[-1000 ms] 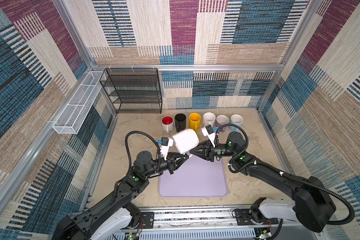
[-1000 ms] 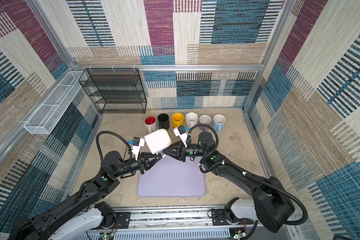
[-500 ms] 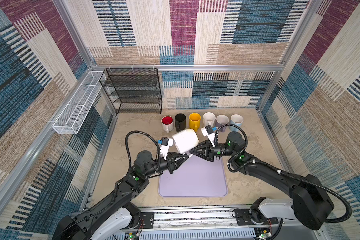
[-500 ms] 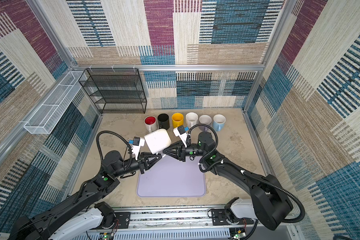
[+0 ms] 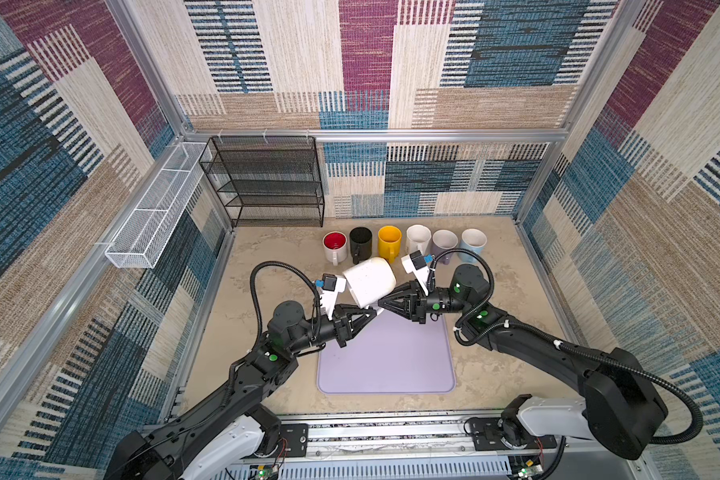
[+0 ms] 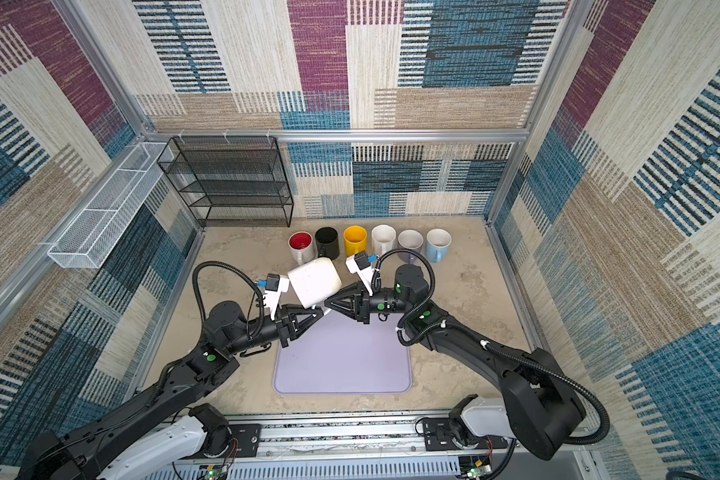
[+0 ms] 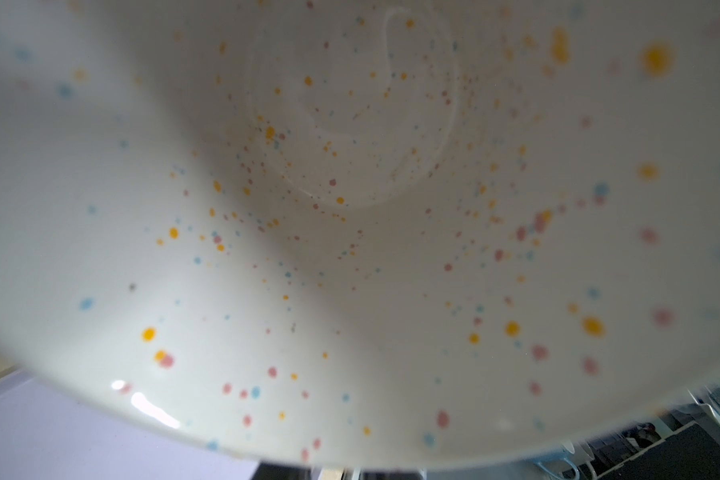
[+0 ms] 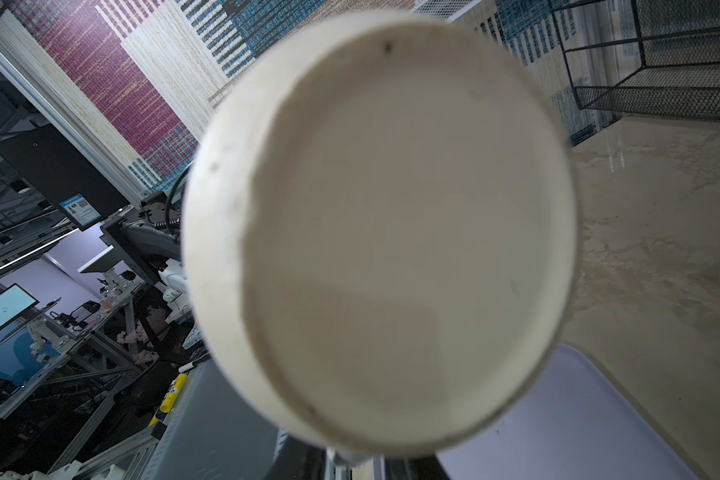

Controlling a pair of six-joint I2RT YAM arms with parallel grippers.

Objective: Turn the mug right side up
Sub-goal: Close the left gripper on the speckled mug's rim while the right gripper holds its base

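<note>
Just above the spot where the two gripper tips meet nose to nose, a white mug (image 5: pixel 368 282) hangs in the air on its side, a little tilted. Below the tips and toward the arms' bases lies the lilac mat (image 5: pixel 387 365).

The left gripper (image 5: pixel 373 314) comes at the mug from the mouth end. Its wrist camera looks straight into the speckled inside (image 7: pixel 350 208), dotted orange, pink and blue. The right gripper (image 5: pixel 382 306) comes from the opposite end, and its wrist camera is filled by the mug's plain round base (image 8: pixel 391 232).

Both pairs of jaws are drawn in narrow, pinched on a small white part sticking out under the mug's body. It looks like the handle, as far as I can make out. The pads themselves are hidden beneath the mug in every view, so I can't tell just how each one bites.

Beyond the right gripper, a row of six upright mugs (image 5: pixel 417 240) stands near the back wall. Beyond the left gripper, well apart, stands a black wire shelf (image 5: pixel 267 183).
</note>
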